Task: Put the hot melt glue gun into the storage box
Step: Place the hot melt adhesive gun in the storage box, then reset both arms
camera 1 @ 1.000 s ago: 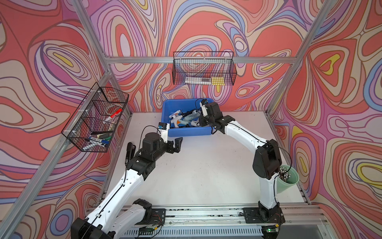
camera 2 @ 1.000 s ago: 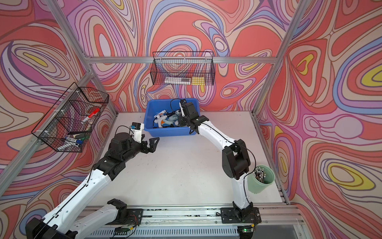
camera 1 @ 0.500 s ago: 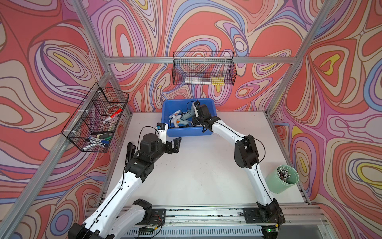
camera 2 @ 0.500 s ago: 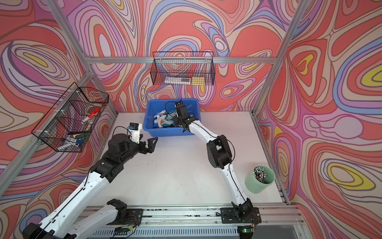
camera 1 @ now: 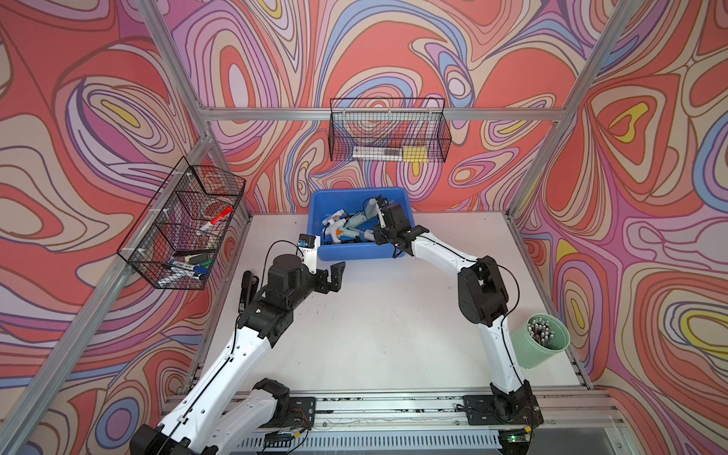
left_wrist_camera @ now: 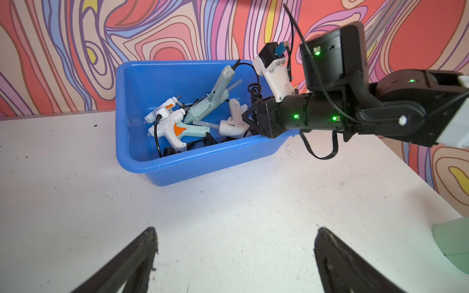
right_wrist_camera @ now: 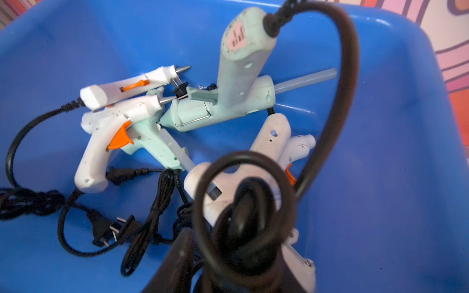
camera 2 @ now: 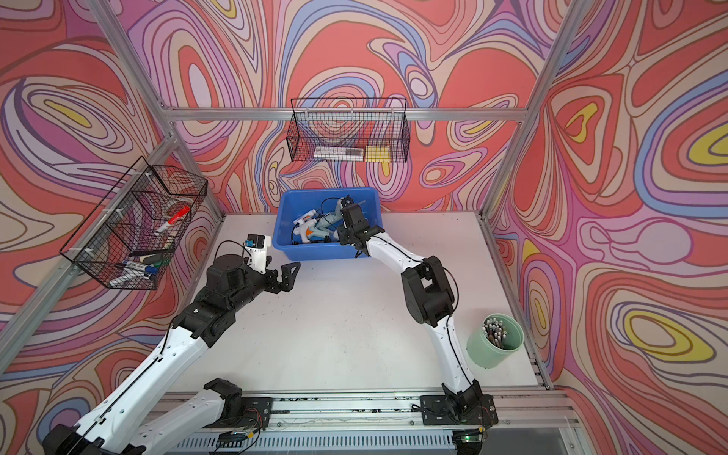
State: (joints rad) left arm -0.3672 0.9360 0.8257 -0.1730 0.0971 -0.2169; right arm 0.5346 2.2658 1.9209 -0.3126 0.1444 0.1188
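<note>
A white surface (camera 1: 374, 335) walled in swirling red and lilac carries the blue storage box (camera 1: 354, 255) at its far edge, with glue guns (left_wrist_camera: 175, 126) heaped inside. The right gripper (left_wrist_camera: 250, 120) reaches in over the box's near right corner. A white hot melt glue gun (right_wrist_camera: 271, 137) lies in the box just beside its jaws, and a coil of black cord (right_wrist_camera: 243, 203) hangs in front of them as they part. A mint hot melt glue gun (right_wrist_camera: 228, 106) rests farther in, handle up — its pink label (right_wrist_camera: 234, 38) is too blurred to read. The left gripper (left_wrist_camera: 234, 234) hovers over bare surface on the near side of the box — jaws wide apart.
</note>
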